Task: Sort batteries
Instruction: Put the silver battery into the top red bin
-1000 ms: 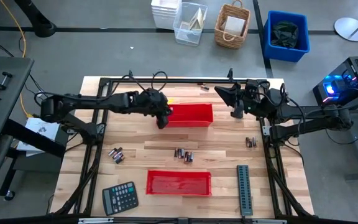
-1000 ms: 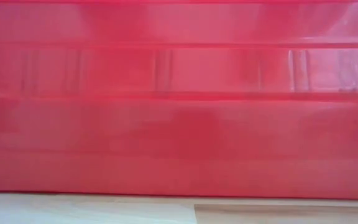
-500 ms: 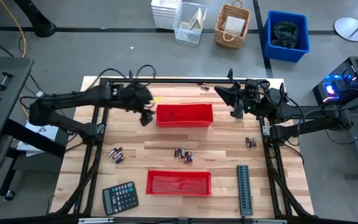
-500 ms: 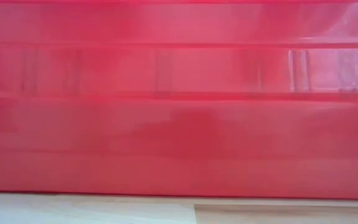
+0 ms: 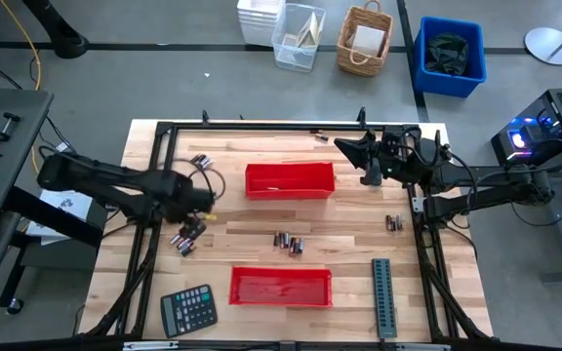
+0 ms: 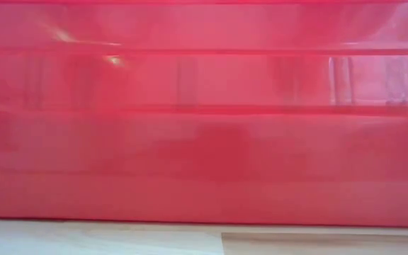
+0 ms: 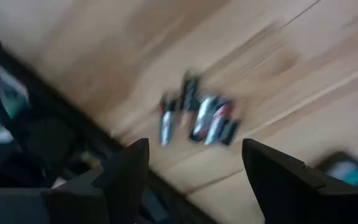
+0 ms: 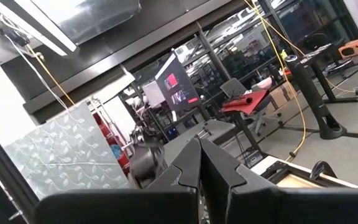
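On the wooden tabletop (image 5: 261, 219), two red trays (image 5: 290, 179) wait as sorting bins. The left tool (image 5: 199, 203), fingers spread and empty, hangs above a cluster of batteries (image 7: 197, 117) near the left edge, seemingly lined up for a pick; the right tool (image 5: 369, 161), pressed together, idles far right.

A calculator (image 5: 187, 310) lay at the worktop's (image 5: 359, 210) near left corner, a long grey ridged strip (image 5: 383, 297) at the near right. Beyond the worktop stood a wicker basket (image 5: 364, 39) and a blue bin (image 5: 449, 56).
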